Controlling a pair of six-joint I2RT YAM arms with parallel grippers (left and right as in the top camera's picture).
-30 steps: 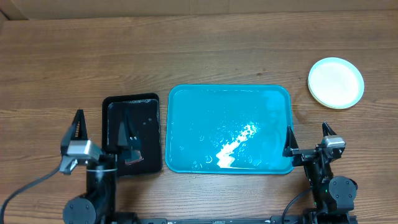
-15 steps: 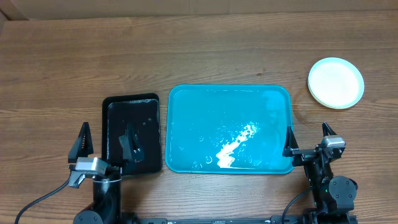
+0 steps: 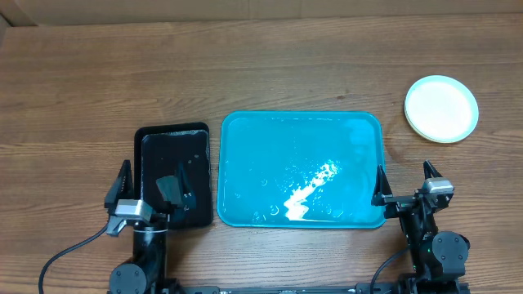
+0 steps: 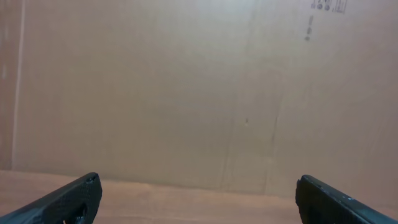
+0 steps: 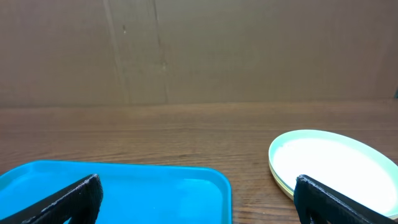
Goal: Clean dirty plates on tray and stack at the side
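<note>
Resting on the table (image 3: 261, 65) at the far right, the plates (image 3: 441, 108) form one stack, a short gap from the tray (image 3: 245, 147); the top face is whitish. The tray lies at centre, with a bright glossy streak across its floor. A smaller black tray (image 3: 176, 155) sits just beside its left side. Left arm (image 3: 143, 237): jaws spread wide, grasping nothing, over the black tray's near end. Right arm (image 3: 429, 229): jaws released, wide and empty, by the tray's near right corner.

Wooden table (image 3: 261, 65): tray (image 3: 261, 155), black tray (image 3: 174, 129), plates (image 3: 441, 108)
</note>
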